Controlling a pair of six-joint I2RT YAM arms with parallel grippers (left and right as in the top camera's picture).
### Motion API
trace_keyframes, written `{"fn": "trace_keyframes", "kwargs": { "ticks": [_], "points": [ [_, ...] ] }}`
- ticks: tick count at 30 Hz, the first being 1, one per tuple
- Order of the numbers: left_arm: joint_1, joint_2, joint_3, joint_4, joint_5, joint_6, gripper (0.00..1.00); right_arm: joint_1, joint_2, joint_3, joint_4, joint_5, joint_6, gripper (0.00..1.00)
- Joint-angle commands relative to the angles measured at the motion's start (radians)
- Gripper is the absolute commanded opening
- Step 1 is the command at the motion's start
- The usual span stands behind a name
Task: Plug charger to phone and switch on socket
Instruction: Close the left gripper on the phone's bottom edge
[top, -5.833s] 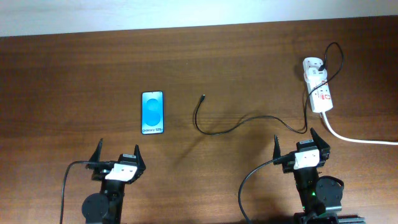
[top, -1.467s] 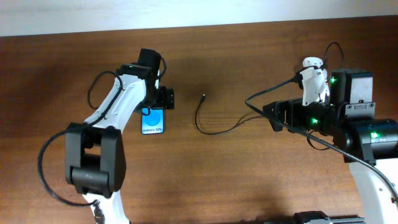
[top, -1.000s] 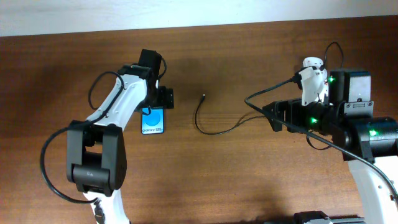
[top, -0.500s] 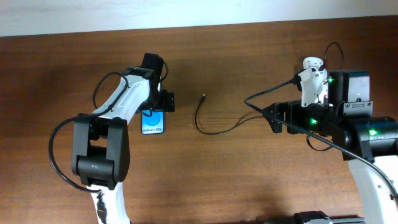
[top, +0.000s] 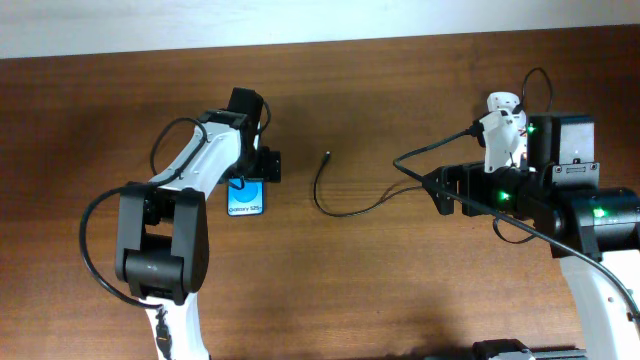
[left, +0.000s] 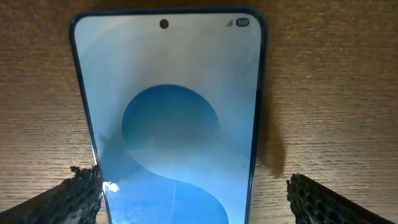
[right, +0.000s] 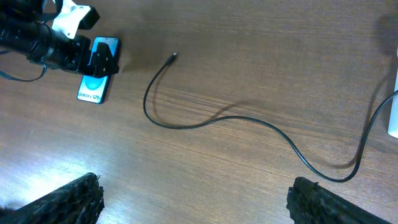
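The phone lies flat on the wooden table with its blue screen up. It fills the left wrist view. My left gripper is open over the phone's upper end, one finger on each side of it, gripping nothing. The charger cable lies loose, its tip to the right of the phone and apart from it. It also shows in the right wrist view. The socket is partly hidden under my right arm. My right gripper is open and empty above the cable.
The table's back edge runs along the top of the overhead view. The charger's cable loops up beside the socket. A white edge shows at the right border of the right wrist view.
Both arms have come out from their rest pose at the table's front. In the last second the left gripper has shifted slightly over the phone. The right arm has stayed still.
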Motion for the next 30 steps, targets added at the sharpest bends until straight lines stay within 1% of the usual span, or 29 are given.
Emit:
{"fn": "trace_keyframes", "kwargs": {
  "ticks": [1, 3, 8, 15, 30],
  "points": [
    [0.002, 0.007, -0.010, 0.005, -0.030, -0.026, 0.99, 0.007, 0.003, 0.022, -0.005, -0.013, -0.002, 0.99],
    [0.002, 0.007, -0.010, 0.004, -0.057, -0.036, 0.99, 0.007, 0.003, 0.022, -0.008, -0.013, -0.002, 0.99],
    [0.002, 0.007, -0.011, 0.006, -0.055, -0.040, 0.99, 0.007, 0.003, 0.022, -0.010, -0.012, -0.002, 0.99],
    [0.002, 0.007, -0.013, 0.007, -0.005, -0.041, 0.99, 0.007, 0.003, 0.022, -0.011, -0.013, -0.002, 0.99],
    [0.037, 0.008, -0.021, 0.011, 0.013, -0.043, 0.99, 0.007, 0.003, 0.022, -0.011, -0.012, -0.002, 0.99]
  ]
}}
